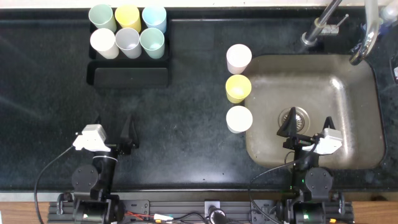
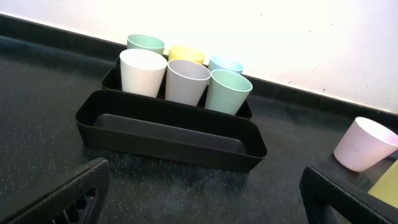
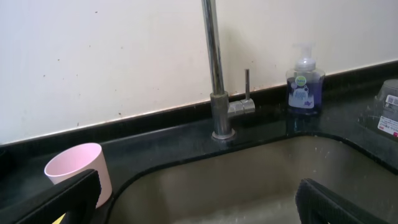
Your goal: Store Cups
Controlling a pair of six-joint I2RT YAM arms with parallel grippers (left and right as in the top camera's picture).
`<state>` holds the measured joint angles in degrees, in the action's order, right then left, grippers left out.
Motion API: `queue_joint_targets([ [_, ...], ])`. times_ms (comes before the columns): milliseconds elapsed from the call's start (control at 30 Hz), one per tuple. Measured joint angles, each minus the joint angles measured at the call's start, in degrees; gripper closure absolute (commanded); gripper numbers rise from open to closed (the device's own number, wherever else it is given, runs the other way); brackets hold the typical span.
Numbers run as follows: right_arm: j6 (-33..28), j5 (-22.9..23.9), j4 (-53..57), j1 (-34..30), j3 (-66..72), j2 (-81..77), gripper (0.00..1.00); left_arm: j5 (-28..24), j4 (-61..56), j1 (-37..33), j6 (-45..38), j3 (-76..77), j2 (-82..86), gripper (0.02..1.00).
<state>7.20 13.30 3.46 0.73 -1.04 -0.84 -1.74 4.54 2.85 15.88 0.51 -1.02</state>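
Cups, nine in all. Six stand upright in two black trays point(image 1: 91, 65) at the far left of the table point(image 1: 186, 143), in two rows of three. The back row is pale green cup point(image 1: 101, 15), yellow cup point(image 1: 127, 15) and blue cup point(image 1: 154, 15); the front row is white cup point(image 1: 103, 42), grey cup point(image 1: 129, 41) and mint cup point(image 1: 152, 42). A third long black tray point(image 1: 130, 76) lies on the near side of them. Three more stand upright on the table in a single column along the left rim of the sink point(image 1: 348, 81), each just beside the next: pink cup point(image 1: 239, 58) farthest back, second yellow cup point(image 1: 238, 88) between, second white cup point(image 1: 239, 119) nearest. Grippers, two: left gripper point(image 1: 113, 127) above the table's near part, well apart from the trays, fingers spread, nothing held; right gripper point(image 1: 306, 126) over the sink basin, fingers spread, nothing held. Fixtures: one faucet point(image 1: 323, 22) behind the sink, one soap bottle point(image 3: 305, 84) near it.
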Motion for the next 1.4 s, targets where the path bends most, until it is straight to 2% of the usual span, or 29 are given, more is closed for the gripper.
queue_joint_targets([
  [533, 0.0, 0.0, 0.0, 0.0, 0.0, 0.0, 0.003, -0.55, -0.04, 0.0, 0.04, 0.0, 0.0, 0.018],
  [733, 0.02, 0.0, 0.02, 0.0, 0.0, 0.0, 0.003, -2.73, 0.11, 0.0, 5.03, 5.35, -9.46, 0.018],
  [833, 0.02, 0.04, 0.02, 0.0, 0.0, 0.0, 0.003, -3.98, 0.37, 0.09, 6.93, 15.26, -23.21, 0.018],
  [933, -0.02, 0.02, 0.04, 0.0, 0.0, 0.0, 0.003, -5.75, 3.43, 0.92, 8.04, 31.45, -40.3, 0.018],
  [1133, 0.02, 0.0, 0.07, 0.0, 0.0, 0.0, 0.005, -9.75, 23.43, 5.92, 8.63, 70.55, -72.04, 0.018],
  [1300, 0.0, 0.02, 0.11, 0.0, 0.0, 0.0, 0.003, -4.66, 45.27, 15.3, 9.09, 99.65, -93.79, 0.018],
  [1400, 0.02, 0.0, 0.11, 0.0, 0.0, 0.0, 0.003, -1.38, 52.83, 21.07, 9.11, 112.63, -103.67, 0.018],
])
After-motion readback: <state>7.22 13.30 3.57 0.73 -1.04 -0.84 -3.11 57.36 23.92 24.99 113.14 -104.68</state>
